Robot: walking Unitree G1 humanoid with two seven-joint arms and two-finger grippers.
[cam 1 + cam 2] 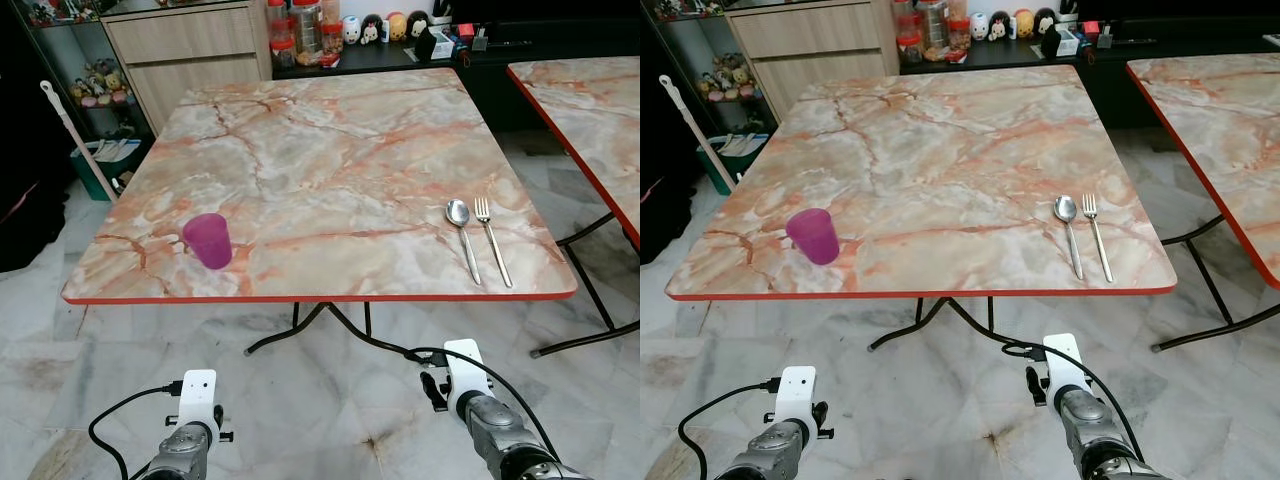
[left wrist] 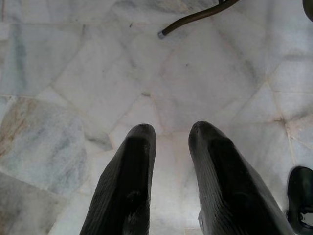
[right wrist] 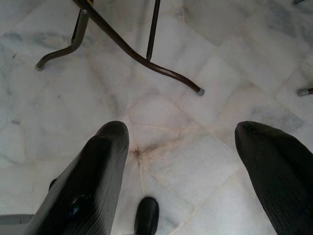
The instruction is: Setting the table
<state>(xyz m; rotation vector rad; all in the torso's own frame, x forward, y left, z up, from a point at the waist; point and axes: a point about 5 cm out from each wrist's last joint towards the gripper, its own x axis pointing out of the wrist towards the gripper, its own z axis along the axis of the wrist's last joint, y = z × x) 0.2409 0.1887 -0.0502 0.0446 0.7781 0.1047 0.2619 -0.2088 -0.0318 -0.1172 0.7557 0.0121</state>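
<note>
Your left gripper (image 2: pixel 168 161) hangs low over the marble floor (image 2: pixel 73 73) with its fingers only slightly parted and empty, and the purple cup (image 1: pixel 207 240) stands near the table's (image 1: pixel 320 130) front left edge, so a rising arm could clip the red rim or knock that light cup over. Farther right, the spoon (image 1: pixel 462 235) and fork (image 1: pixel 492 238) lie side by side near the front right corner; they are thin and flat, so a pinch may slide them off the edge. Your right gripper (image 3: pixel 183 161) hangs wide open and empty over the floor in front of the table's legs (image 3: pixel 132 49), which could snag its trailing cable as you step in.
</note>
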